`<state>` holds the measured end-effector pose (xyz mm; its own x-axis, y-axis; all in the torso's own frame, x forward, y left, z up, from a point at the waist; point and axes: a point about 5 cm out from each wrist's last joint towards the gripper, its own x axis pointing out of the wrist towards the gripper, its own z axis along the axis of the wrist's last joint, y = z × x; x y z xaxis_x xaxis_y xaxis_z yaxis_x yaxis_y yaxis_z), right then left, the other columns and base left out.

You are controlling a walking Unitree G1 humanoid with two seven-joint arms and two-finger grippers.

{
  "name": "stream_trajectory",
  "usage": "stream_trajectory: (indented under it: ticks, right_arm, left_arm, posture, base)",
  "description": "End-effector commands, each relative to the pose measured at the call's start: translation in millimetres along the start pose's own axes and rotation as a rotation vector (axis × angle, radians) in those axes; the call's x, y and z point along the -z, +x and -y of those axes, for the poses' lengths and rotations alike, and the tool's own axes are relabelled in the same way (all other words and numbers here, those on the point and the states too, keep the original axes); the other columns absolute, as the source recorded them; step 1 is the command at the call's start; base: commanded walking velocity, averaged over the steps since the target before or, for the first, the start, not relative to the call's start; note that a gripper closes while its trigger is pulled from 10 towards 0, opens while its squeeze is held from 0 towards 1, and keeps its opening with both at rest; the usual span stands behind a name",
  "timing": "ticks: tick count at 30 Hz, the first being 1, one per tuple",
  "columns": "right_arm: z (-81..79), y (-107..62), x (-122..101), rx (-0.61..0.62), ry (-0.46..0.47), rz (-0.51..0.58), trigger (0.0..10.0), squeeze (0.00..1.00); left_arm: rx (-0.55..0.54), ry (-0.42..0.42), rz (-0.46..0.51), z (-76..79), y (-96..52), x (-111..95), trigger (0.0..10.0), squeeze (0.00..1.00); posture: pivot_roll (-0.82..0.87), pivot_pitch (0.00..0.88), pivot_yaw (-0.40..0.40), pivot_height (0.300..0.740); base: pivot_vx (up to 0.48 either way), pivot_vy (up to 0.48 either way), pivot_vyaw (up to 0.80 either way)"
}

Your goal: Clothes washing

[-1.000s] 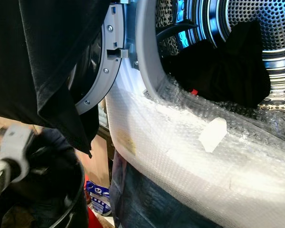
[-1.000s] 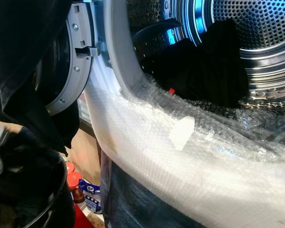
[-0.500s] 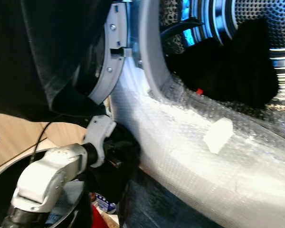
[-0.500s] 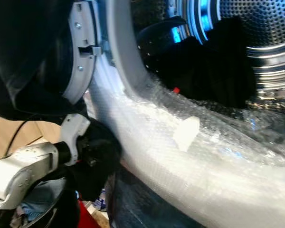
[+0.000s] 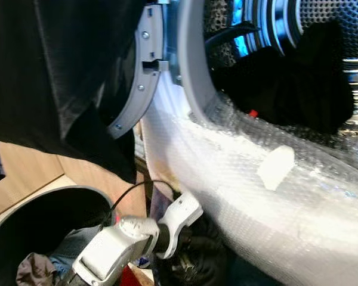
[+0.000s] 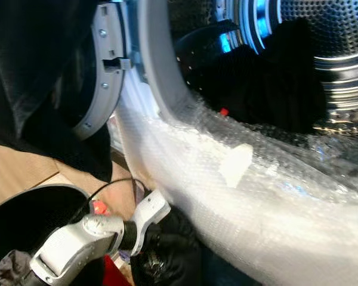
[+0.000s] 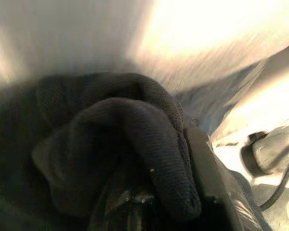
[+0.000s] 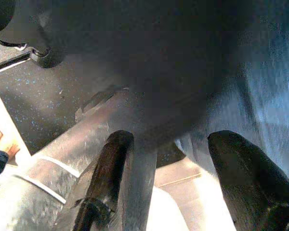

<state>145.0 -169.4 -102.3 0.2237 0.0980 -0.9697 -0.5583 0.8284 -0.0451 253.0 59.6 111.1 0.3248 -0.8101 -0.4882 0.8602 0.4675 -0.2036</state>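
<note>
Now, left gripper: fingers clamped on a dark garment — low, just beside the bubble-wrapped washer front.
Right gripper: fingers spread apart, holding nothing.
Drum: more dark clothes inside.
Black bucket: beside the left arm — clothes at its bottom.

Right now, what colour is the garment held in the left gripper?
Black garment, clearest in the left wrist view, bunched over the left gripper.

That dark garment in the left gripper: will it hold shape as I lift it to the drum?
Probably not: the dark garment folds limply over the left gripper, so it's likely floppy. Its knit looks grippy, not slippery.
</note>
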Motion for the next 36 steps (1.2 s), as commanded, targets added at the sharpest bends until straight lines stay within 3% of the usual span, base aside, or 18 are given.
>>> stream_trajectory:
  ticks: [1, 9, 12, 13, 17, 18, 22, 25, 29, 30, 31, 36]
  right_arm:
    - [0.2, 0.0, 1, 0.005, 0.009, 0.002, 10.0, 0.0]
    - [11.6, -2.9, 2, 0.011, -0.014, 0.021, 10.0, 0.0]
    - [23.2, -6.6, -5, 0.006, -0.095, 0.06, 10.0, 0.0]
    - [28.6, -9.2, -9, -0.016, -0.162, 0.089, 10.0, 0.0]
    - [41.4, -16.0, -16, -0.052, -0.254, 0.139, 10.0, 0.0]
    - [50.9, -22.0, -17, -0.085, -0.297, 0.171, 10.0, 0.0]
    - [57.5, -29.2, -14, -0.165, -0.356, 0.195, 10.0, 0.0]
    - [58.9, -39.4, -6, -0.308, -0.414, 0.228, 10.0, 0.0]
    - [58.0, -54.8, -2, -0.458, -0.414, 0.304, 10.0, 0.0]
    - [58.5, -58.9, -3, -0.477, -0.409, 0.33, 10.0, 0.04]
    - [57.2, -70.3, -7, -0.542, -0.4, 0.391, 10.0, 1.0]
    - [52.4, -94.8, -12, -0.64, -0.429, 0.47, 10.0, 1.0]
  left_arm:
    - [-0.051, -0.001, 0.026, -5.7, -2.3, -2, 0.0, 0.0]
    - [-0.095, -0.084, 0.05, -13.1, -11.2, 11, 0.0, 0.0]
    - [-0.106, -0.115, 0.055, -15.1, -13.6, 16, 0.0, 0.0]
    - [-0.108, -0.12, 0.041, -15.0, -13.4, 20, 0.0, 0.0]
    - [-0.096, -0.13, 0.027, -12.7, -11.7, 25, 0.0, 0.0]
    - [-0.084, -0.135, 0.03, -10.1, -9.8, 25, 0.0, 0.0]
    - [-0.072, -0.138, 0.028, -7.3, -6.9, 26, 0.0, 0.0]
    - [-0.061, -0.132, 0.015, -4.8, -3.6, 29, 0.0, 0.0]
    - [-0.046, -0.135, 0.012, -2.4, -0.3, 30, 0.0, 0.0]
    - [-0.043, -0.14, 0.018, -2.2, 0.5, 29, 0.0, 0.0]
    - [-0.032, -0.152, 0.037, -1.6, 2.2, 26, 0.0, 0.0]
    - [-0.012, -0.201, 0.082, -1.0, 6.2, 21, 0.0, 0.0]
  posture:
    - [0.05, 0.0, -0.027, 0.74]
    - [0.05, 0.0, -0.035, 0.74]
    - [0.04, 0.0, -0.031, 0.74]
    - [0.04, 0.0, -0.033, 0.74]
    - [0.03, 0.0, -0.034, 0.74]
    - [0.02, 0.0, -0.037, 0.74]
    - [0.01, 0.0, -0.038, 0.74]
    - [-0.01, 0.0, -0.039, 0.74]
    - [-0.01, 0.0, -0.041, 0.74]
    - [-0.02, 0.0, -0.038, 0.74]
    - [-0.02, 0.0, -0.038, 0.74]
    - [-0.03, 0.0, -0.039, 0.74]
  base:
    - [0.0, 0.0, 0.0]
    - [0.0, 0.0, 0.0]
    - [0.0, 0.0, 0.0]
    - [0.0, 0.0, 0.0]
    - [0.0, 0.0, 0.0]
    - [0.0, 0.0, 0.0]
    - [0.0, 0.0, 0.0]
    - [0.0, 0.0, 0.0]
    - [0.0, 0.0, 0.0]
    - [0.0, 0.0, 0.0]
    - [0.0, 0.0, 0.0]
    - [0.0, 0.0, 0.0]
